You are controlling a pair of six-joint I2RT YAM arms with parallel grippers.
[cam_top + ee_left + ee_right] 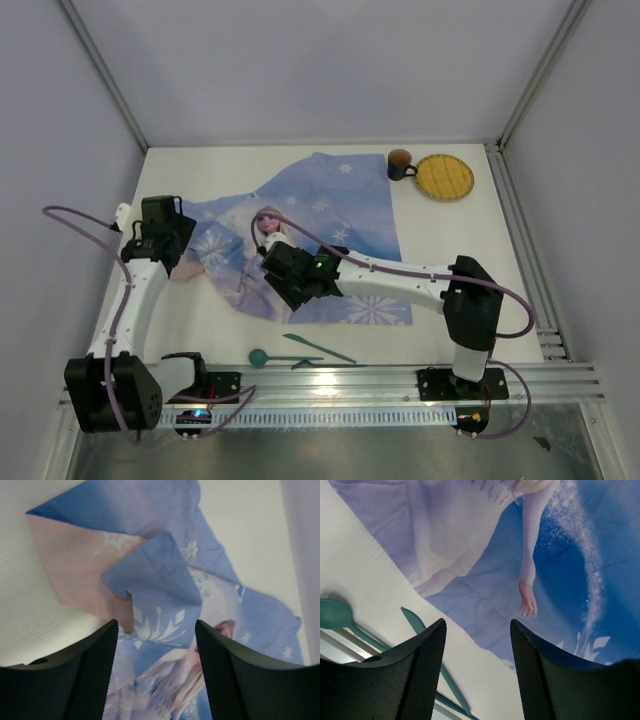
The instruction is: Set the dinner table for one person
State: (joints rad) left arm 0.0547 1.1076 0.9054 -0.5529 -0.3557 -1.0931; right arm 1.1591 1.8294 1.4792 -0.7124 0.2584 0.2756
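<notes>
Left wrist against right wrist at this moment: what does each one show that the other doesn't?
Only the left wrist: a corner of the cloth folded over with its pale underside showing, ahead of the open left gripper. Only the right wrist: the teal spoon and knife lying on the table beside the cloth's edge, past the open right gripper. Both: blue printed cloth on the white table, nothing between the fingers.
</notes>
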